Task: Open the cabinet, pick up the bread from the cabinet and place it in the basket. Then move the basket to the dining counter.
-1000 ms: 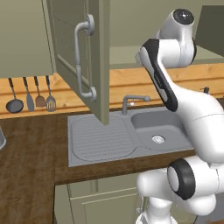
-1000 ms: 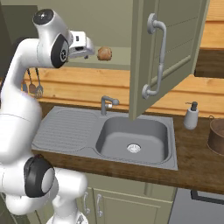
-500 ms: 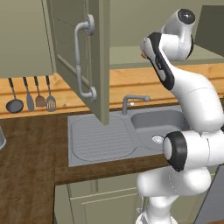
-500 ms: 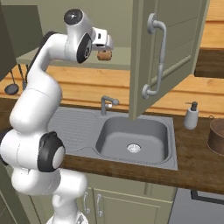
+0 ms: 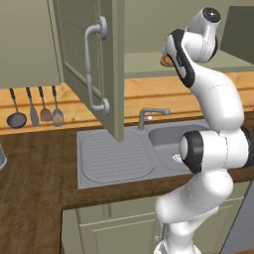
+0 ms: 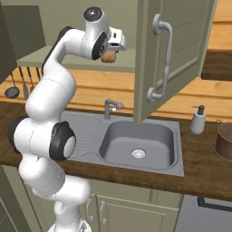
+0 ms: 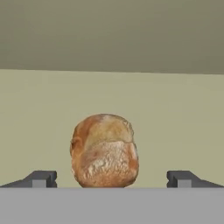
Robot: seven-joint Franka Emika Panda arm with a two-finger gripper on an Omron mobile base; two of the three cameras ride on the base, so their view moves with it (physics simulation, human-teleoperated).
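We have the first step behind us: the cabinet (image 6: 181,54) stands open, its tall sage-green panelled door swung out over the sink (image 6: 136,145), the curved grey metal bar handle facing us. The rest is left to do: gripping the bread, carrying it to the basket, and moving the basket to the dining counter.

We are now at the pick. The bread (image 7: 104,151) sits on the pale cabinet shelf (image 7: 175,122), straight ahead of the hand and centred between the two dark fingers (image 7: 41,178), which stand spread as wide as they go on either side of it, clear of the loaf and holding nothing. From the right base view the gripper (image 6: 114,45) is level with the shelf, with the loaf showing just below and beyond it.

The loaf is a rounded, upright lump, tan to reddish-brown, with a rough, mottled crust that is paler and floury low on its face. We judge it firm enough to squeeze lightly, though its curved sides may slip. The shelf and back wall are flat, matte and plain. The sink is smooth grey metal with a ribbed drainer, set in a dark wood-grain counter (image 6: 204,167).
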